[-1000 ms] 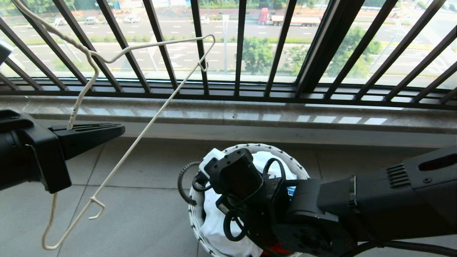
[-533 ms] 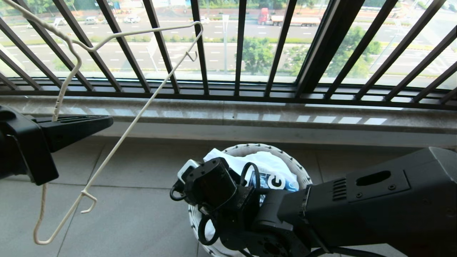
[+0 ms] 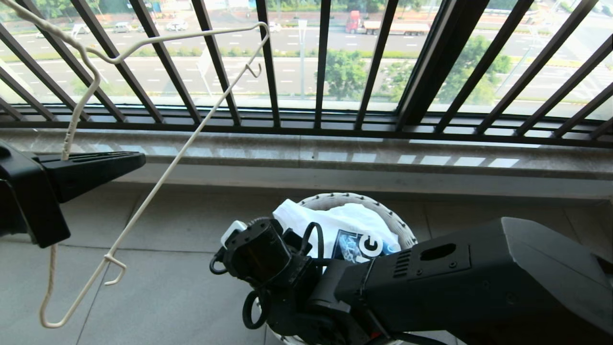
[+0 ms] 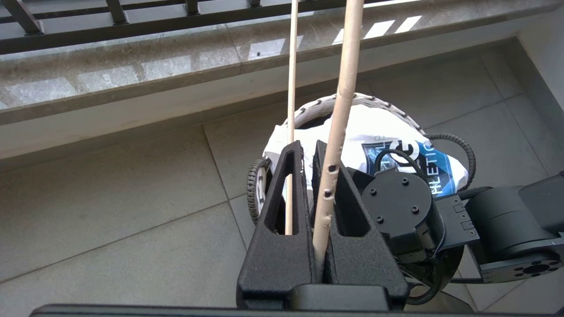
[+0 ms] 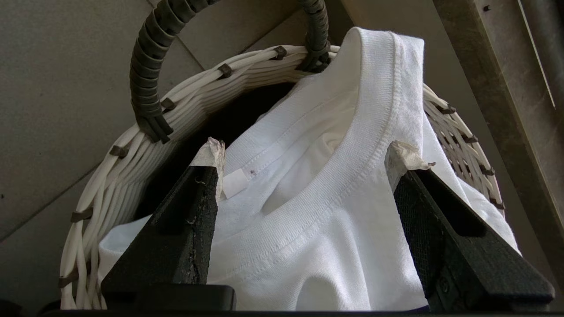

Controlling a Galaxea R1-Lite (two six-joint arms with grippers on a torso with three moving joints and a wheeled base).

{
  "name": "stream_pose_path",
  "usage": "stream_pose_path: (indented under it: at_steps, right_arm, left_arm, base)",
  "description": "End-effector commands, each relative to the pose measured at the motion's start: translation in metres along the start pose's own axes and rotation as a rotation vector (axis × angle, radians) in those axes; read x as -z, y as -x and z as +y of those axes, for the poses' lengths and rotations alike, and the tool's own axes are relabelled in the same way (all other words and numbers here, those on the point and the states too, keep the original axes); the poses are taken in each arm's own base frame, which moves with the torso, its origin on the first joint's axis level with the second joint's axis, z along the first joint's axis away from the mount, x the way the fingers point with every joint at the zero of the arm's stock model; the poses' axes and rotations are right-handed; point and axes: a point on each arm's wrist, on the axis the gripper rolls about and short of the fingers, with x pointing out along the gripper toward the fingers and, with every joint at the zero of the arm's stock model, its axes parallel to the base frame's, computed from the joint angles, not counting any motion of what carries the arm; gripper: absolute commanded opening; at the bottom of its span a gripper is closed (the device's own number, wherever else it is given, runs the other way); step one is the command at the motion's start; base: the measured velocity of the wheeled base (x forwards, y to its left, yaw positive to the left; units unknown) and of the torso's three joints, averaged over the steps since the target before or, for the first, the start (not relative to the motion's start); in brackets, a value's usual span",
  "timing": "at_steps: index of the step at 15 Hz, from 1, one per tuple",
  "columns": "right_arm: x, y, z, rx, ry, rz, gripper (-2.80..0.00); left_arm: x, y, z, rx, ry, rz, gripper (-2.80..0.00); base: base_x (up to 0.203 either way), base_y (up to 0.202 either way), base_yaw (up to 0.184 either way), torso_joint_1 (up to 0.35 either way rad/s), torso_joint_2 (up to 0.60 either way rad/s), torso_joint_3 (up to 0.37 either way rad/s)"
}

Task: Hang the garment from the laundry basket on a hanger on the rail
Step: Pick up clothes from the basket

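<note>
Basket (image 3: pixel 401 222) stands on the tiled floor just before the stone sill (image 3: pixel 335 155). T-shirt (image 3: pixel 335 225) lies heaped in the basket, collar draped over its rim, blue print facing up. Right gripper (image 5: pixel 304 154) hangs over the basket, fingers spread apart either side of the collar, clamping nothing. Left gripper (image 4: pixel 308 152), well off to the basket's side and above the floor, is clamped on the hanger (image 3: pixel 158 177) at one of its shoulder wires; hanger tilts toward the railing (image 3: pixel 321 62).
</note>
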Motion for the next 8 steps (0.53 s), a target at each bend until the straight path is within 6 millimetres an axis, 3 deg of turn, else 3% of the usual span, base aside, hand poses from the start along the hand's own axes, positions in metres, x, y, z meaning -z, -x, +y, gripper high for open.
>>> stream_pose_path:
  at_steps: [1,8]
  right_arm:
    - [0.0,-0.013,0.011,0.005,0.015,0.007,0.0]
    - [0.004,-0.037,-0.018,0.047,0.036,0.074,0.0]
  left_arm:
    - [-0.001,0.004,0.0,0.0,-0.001,-0.014,-2.8]
    - [-0.002,0.007,0.0,0.0,-0.002,-0.023,-2.8]
  base:
    - [0.0,0.0,0.0,0.0,0.0,0.0]
    - [0.0,0.0,0.0,0.0,0.0,0.0]
